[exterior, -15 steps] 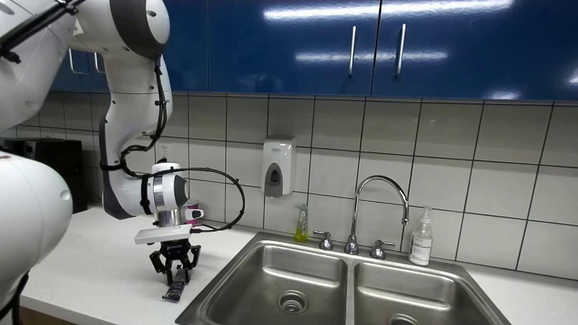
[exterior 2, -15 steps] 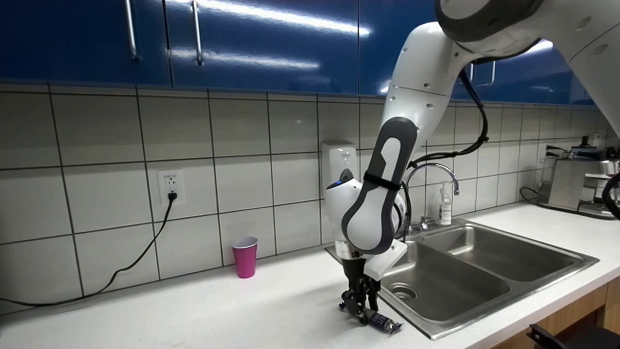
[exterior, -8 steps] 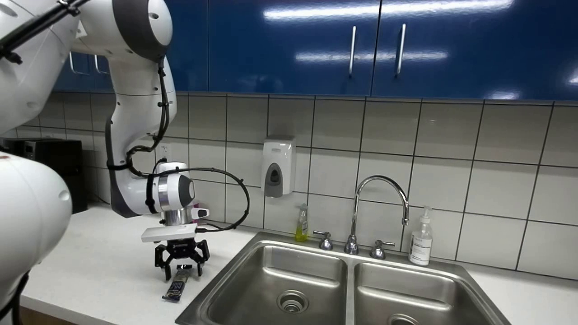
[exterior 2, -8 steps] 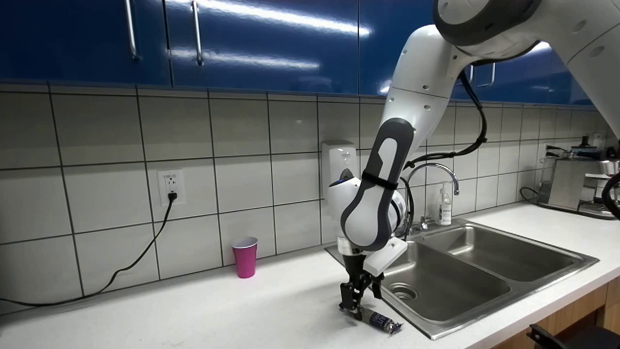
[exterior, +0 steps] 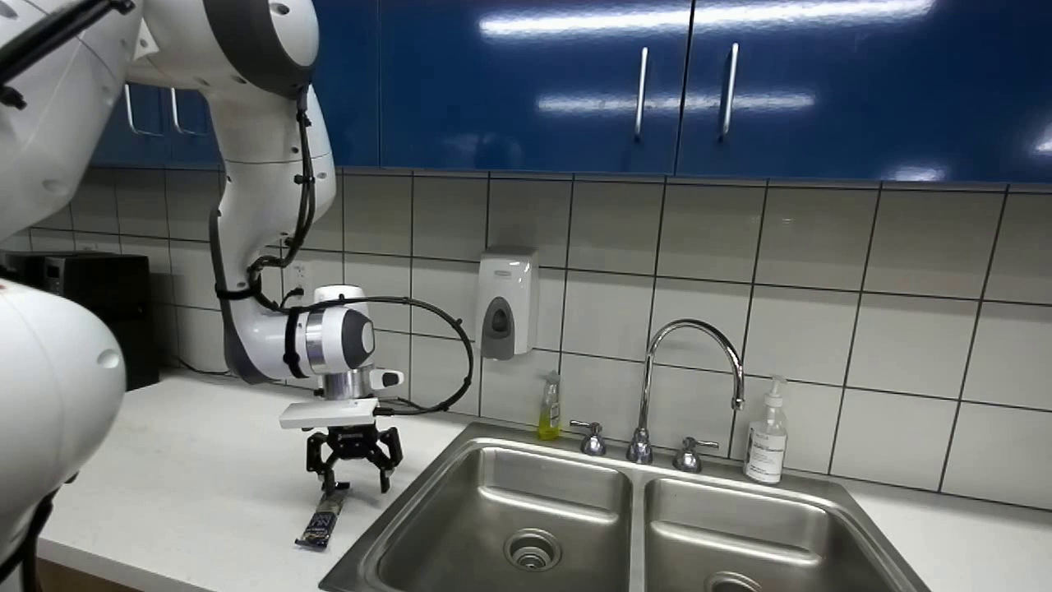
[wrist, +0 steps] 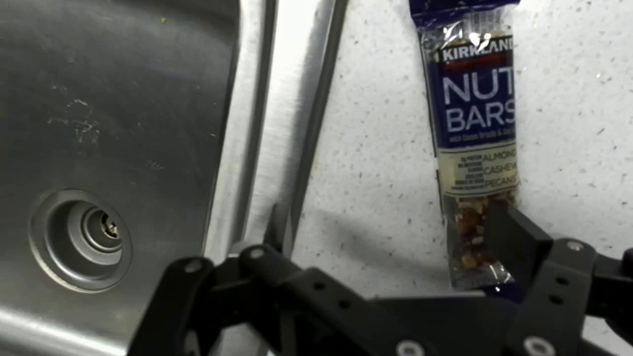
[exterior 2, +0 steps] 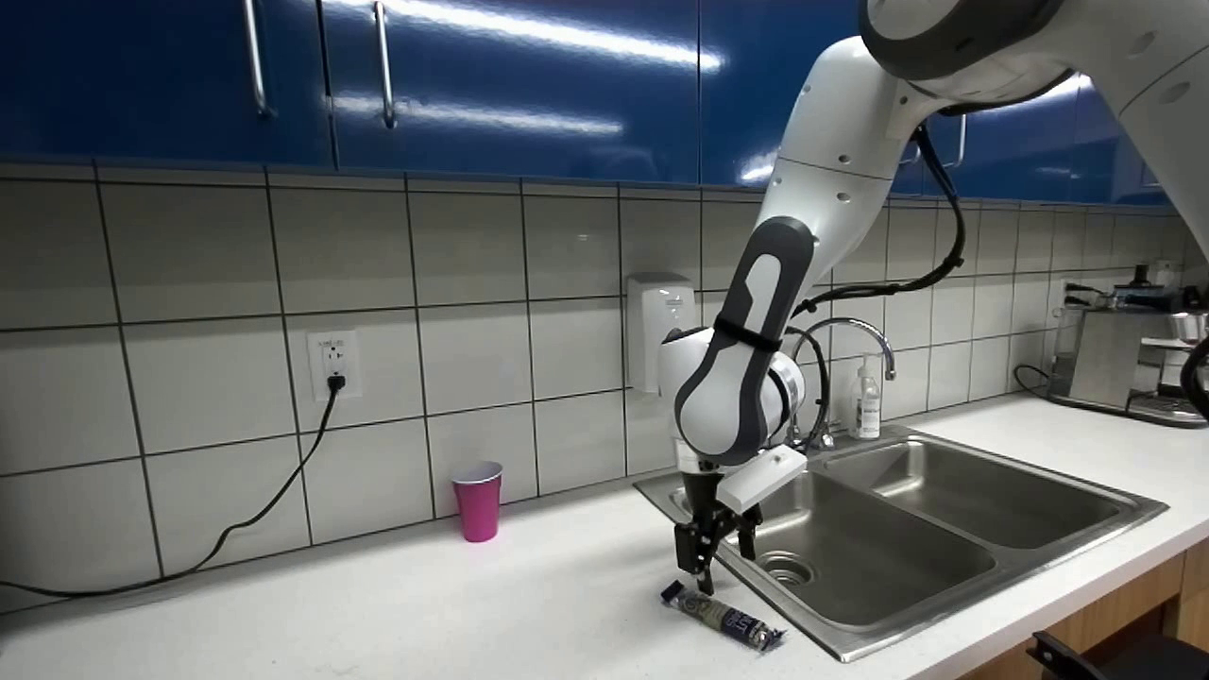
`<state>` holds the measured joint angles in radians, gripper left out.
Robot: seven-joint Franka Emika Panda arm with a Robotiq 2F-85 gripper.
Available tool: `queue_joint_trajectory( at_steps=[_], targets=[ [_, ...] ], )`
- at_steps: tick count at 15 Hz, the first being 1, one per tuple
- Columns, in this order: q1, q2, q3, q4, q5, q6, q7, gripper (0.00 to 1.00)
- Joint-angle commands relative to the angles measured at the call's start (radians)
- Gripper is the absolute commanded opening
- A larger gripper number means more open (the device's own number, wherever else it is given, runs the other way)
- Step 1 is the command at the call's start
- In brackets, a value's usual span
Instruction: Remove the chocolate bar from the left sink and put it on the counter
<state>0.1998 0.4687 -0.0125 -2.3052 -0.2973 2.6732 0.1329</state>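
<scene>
Chocolate bar (exterior: 321,520), a slim, flat rectangle in a dark blue, cream and clear wrapper printed "Nut Bars", lies flat on the long, smooth, off-white counter (exterior: 189,469). It is outside the left sink (exterior: 468,526), a rectangular basin of shiny stainless steel. In an exterior view the bar runs from 1 o'clock to 7 o'clock, with that basin near it at 3 o'clock. In the wrist view the brushed steel rim (wrist: 284,113) passes at 9 o'clock of the bar, bare worktop between them.

Between 1 and 2 o'clock of the bar, in an exterior view, hangs the black two-fingered gripper (exterior: 357,483) on a white and dark grey robot arm (exterior: 267,181). Its jaws are spread well apart. In the wrist view one of its fingers (wrist: 519,242) covers part of the bar's 6 o'clock end; whether it touches the wrapper cannot be told. The opposite one shows over the rim, toward 8 o'clock of the bar.

At 10 o'clock of the bar, in an exterior view, a small pink cup (exterior 2: 479,510) stands upright. At 2 o'clock, in an exterior view, are a small bottle of yellow-green liquid (exterior: 549,417) and a curved chrome faucet (exterior: 646,395).
</scene>
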Motion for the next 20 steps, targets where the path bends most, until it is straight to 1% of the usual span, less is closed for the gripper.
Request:
queue_joint_trajectory(
  at_steps=[1,11,20],
  targets=[
    [-0.025,-0.056,-0.012,-0.029,0.022,-0.01,-0.019,1.0],
    [-0.07,-0.11,-0.089,-0.07,0.052,-0.005,0.026,1.0],
    [-0.107,-0.144,-0.172,-0.111,0.046,-0.011,0.095,1.0]
  ],
)
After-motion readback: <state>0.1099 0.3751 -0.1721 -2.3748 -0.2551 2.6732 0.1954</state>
